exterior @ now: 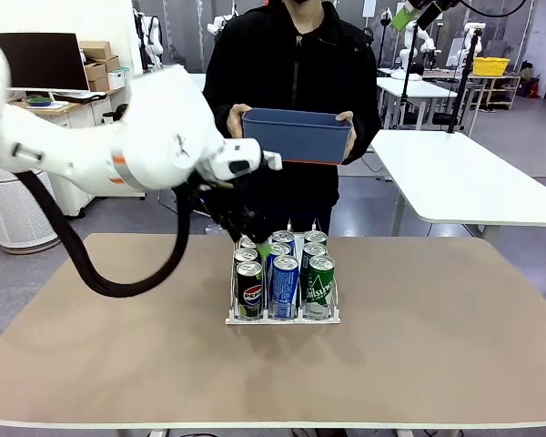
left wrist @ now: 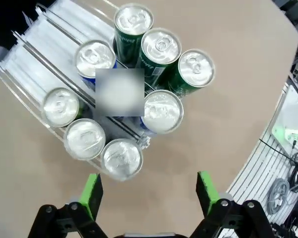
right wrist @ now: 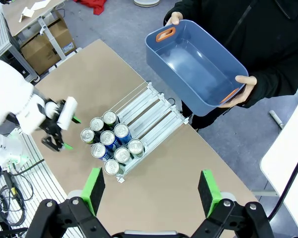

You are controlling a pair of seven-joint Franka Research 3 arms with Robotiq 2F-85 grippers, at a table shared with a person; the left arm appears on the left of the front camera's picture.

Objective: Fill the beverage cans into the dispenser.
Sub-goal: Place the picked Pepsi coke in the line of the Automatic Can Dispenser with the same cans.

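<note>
Beverage cans (exterior: 283, 278) fill the dispenser (exterior: 282, 317) at the middle of the front view, and you can count them best from the right wrist view, where nine silver tops sit in the rack (right wrist: 139, 130) at centre left of the frame, bunched at its lower-left end while the lanes toward the upper right lie bare. In the front view the nearest row reads, from picture left, a black can with the round logo (exterior: 249, 301), a blue can with white lettering (exterior: 285, 286) and a green can (exterior: 320, 285), with more cans lined up behind each. From the left wrist view you look straight down on the tops (left wrist: 163, 111) in the upper middle of the frame, three green cans along the right-hand lane; a blurred patch covers part of the middle lane. Your left gripper (left wrist: 148, 192) stands spread wide with nothing between its green pads (left wrist: 93, 191), hovering above the table (left wrist: 228, 64) just off the rack's loaded end; in the front view its arm (exterior: 118, 137) sweeps in from the left and drops in front of the cans' upper-left side. Your right gripper (right wrist: 150, 192) is likewise spread and bare, high over the scene at the bottom of its own view. At the top of the front view a person holds a blue bin (exterior: 296, 135) in both hands, one hand (exterior: 237, 119) at each end, above the table's far edge.
</note>
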